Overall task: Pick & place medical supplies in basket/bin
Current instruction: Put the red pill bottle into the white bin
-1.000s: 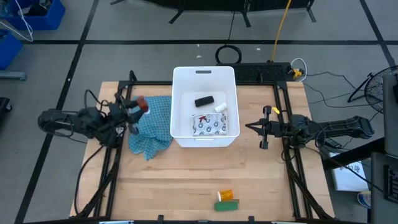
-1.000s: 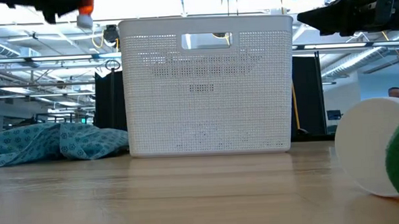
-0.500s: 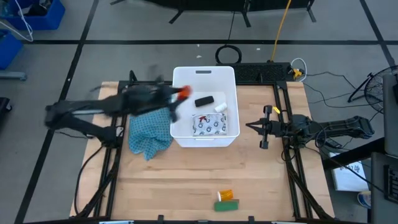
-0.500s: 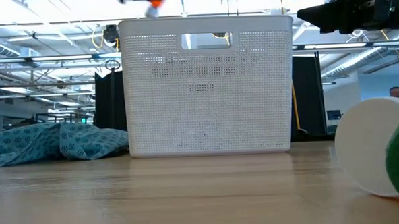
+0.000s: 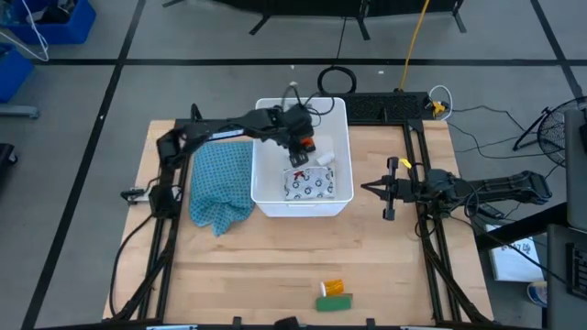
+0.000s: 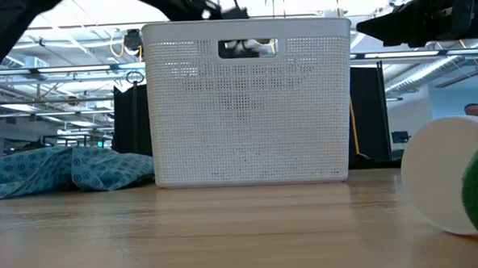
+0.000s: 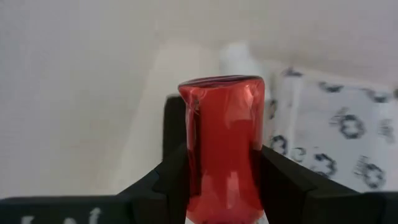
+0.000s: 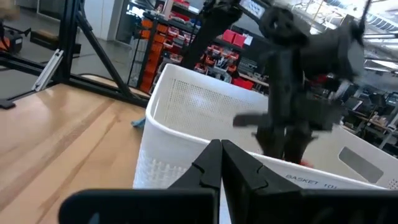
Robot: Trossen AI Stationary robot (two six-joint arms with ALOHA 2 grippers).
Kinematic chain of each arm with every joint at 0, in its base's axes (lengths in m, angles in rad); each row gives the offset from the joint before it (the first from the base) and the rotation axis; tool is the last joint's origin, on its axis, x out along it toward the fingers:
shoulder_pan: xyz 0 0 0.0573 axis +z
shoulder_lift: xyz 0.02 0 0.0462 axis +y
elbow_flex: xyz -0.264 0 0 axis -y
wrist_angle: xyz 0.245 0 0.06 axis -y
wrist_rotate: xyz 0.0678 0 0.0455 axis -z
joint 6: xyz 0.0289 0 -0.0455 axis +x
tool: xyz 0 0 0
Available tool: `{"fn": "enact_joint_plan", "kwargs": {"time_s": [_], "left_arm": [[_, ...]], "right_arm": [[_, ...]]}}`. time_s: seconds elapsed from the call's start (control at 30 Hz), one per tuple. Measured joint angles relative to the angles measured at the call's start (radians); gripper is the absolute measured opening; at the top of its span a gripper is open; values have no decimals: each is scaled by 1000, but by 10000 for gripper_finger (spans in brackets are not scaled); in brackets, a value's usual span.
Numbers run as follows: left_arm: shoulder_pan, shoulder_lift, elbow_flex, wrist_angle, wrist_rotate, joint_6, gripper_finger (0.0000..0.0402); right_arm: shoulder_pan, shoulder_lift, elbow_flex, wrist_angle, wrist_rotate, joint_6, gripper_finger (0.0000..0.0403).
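Cloth first: the teal checked cloth [image 5: 220,187] lies crumpled left of centre in the high view, against the white tub's [image 5: 267,190] left wall. Above it the left arm reaches across into the tub, and the left gripper [image 5: 300,142] hangs over the tub's upper middle, its fingers clamped on the red bottle [image 7: 222,148] on both sides. Inside the tub lie a black packet [image 7: 173,126], mostly hidden under the gripper, a white cylinder [image 5: 326,159] and the white pouch with dark pattern [image 5: 317,184]. Right of the tub, the right gripper [image 5: 389,189] waits with fingers closed and empty. At bottom centre, an orange vial [image 5: 333,287] touches a green packet [image 5: 334,302].
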Motion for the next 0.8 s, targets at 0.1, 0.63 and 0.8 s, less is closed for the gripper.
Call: {"fn": "enact_joint_plan", "kwargs": {"time_s": [0.1, 0.63, 0.8], "left_arm": [[22, 49, 0, -15, 36, -63, 157], [43, 120, -69, -10, 68, -80, 157], [40, 119, -70, -8, 64, -19, 193]], "right_arm": [[0, 0, 0, -3, 0, -1, 0], [0, 0, 0, 11, 0, -87, 0], [0, 0, 0, 11, -1, -101, 0]]}}
